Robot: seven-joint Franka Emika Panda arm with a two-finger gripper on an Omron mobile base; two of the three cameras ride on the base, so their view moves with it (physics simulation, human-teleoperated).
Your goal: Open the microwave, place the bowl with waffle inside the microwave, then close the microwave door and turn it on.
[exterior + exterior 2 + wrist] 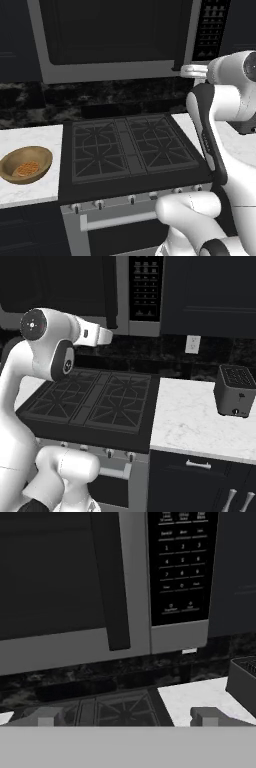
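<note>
1. The round shallow light-brown wooden bowl (26, 164) is sitting on the white marble surface (30, 192) left of the black gas stove (131, 149), with the small round orange-brown waffle (26, 169) lying inside it.
2. The two-finger gripper (125, 716) is hovering above the stove with its jaws standing wide apart, gripping nothing.
3. The small dark toaster (235, 390) is standing on the surface at the right.
4. The wide grey-steel microwave (135, 582) is hanging above the stove; its dark glass microwave door (55, 577) is sitting shut.
</note>
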